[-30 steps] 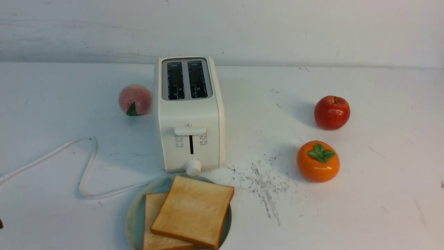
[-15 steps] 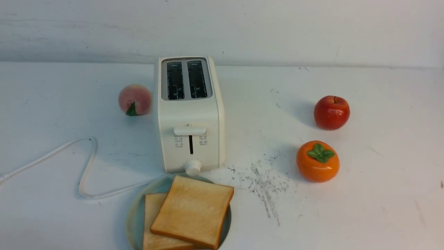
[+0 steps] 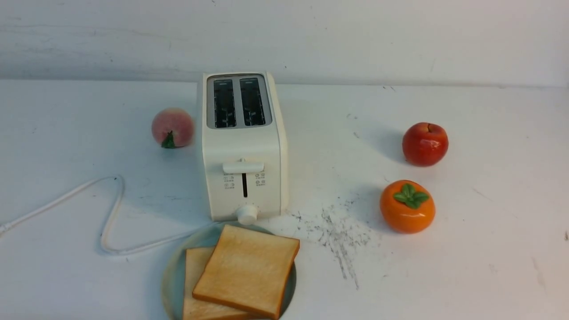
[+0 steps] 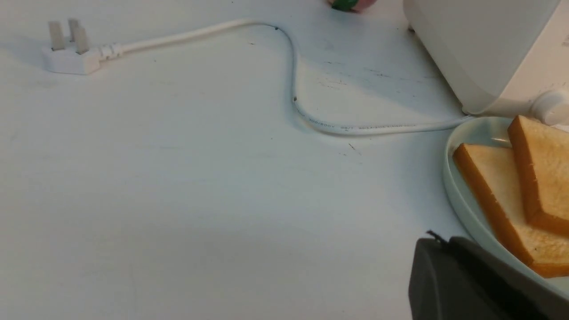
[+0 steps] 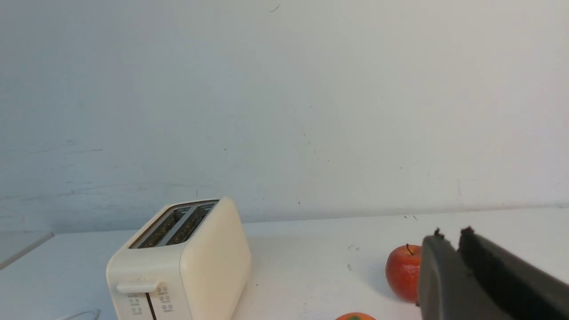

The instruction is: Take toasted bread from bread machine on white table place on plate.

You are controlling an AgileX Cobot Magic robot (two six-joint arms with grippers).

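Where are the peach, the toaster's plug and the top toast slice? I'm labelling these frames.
Peach [image 3: 173,127], front view, on its pink skin.
Plug [image 4: 71,60], left wrist view, on its white body.
Top toast slice [image 3: 247,269], front view, on its flat face.

White table [image 3: 466,266] with kitchen things and fruit.
On it stand the toaster [image 3: 242,178], with the plate [image 3: 171,275] just in front, a peach [image 3: 173,127] at its left, an apple [image 3: 425,144] and a persimmon [image 3: 407,206] at the right; the cord [image 3: 109,218] and plug [image 4: 71,58] lie on the left.
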